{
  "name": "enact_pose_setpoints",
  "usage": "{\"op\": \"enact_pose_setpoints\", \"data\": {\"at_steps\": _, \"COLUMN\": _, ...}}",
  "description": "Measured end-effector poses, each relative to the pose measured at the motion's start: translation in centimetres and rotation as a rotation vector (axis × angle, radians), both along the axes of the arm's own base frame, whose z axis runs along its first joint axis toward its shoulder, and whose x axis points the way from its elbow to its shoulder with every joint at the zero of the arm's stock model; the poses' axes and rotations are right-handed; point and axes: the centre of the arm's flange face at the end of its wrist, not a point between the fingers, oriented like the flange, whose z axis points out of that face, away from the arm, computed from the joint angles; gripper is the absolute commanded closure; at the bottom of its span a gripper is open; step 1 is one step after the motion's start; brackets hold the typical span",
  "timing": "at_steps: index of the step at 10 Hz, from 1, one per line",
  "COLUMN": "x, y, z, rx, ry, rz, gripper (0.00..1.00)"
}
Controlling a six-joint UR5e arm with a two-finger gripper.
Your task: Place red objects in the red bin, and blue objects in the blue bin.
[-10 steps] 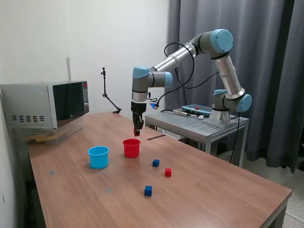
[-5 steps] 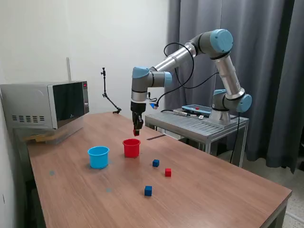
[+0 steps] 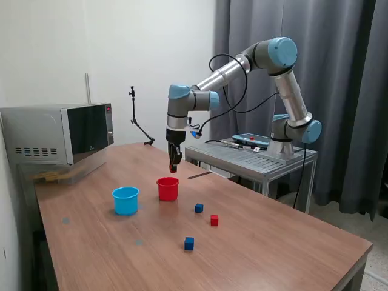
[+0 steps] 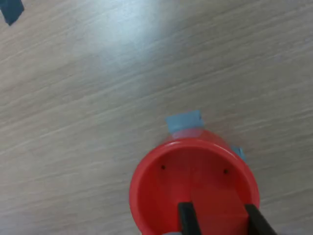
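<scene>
Since the gripper (image 3: 174,168) is still over the red cup (image 3: 168,188), spread and empty, one red cube (image 3: 214,220) is left.

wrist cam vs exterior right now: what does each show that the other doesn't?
Wrist only: the inside of the red cup, and blue tape patches beside it. Exterior only: blue cup, two blue cubes, one red cube, microwave, the arm. Both: the red cup with the gripper above it.
</scene>
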Motion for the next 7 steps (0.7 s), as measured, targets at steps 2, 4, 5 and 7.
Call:
{"op": "enact_pose_setpoints", "data": {"at_steps": 2, "x": -0.02, "y": 0.05, "z": 0.03, "rx": 0.0, "ry": 0.002, "rz": -0.001, "gripper": 1.0}}
{"op": "enact_pose_setpoints", "data": {"at_steps": 4, "x": -0.01, "y": 0.06, "z": -0.02, "rx": 0.0, "ry": 0.001, "rz": -0.001, "gripper": 1.0}}
{"op": "enact_pose_setpoints", "data": {"at_steps": 5, "x": 0.0, "y": 0.05, "z": -0.05, "rx": 0.0, "ry": 0.001, "rz": -0.001, "gripper": 1.0}}
{"op": "enact_pose_setpoints", "data": {"at_steps": 7, "x": 0.01, "y": 0.02, "z": -0.04, "rx": 0.001, "ry": 0.0, "rz": 0.0, "gripper": 0.0}}
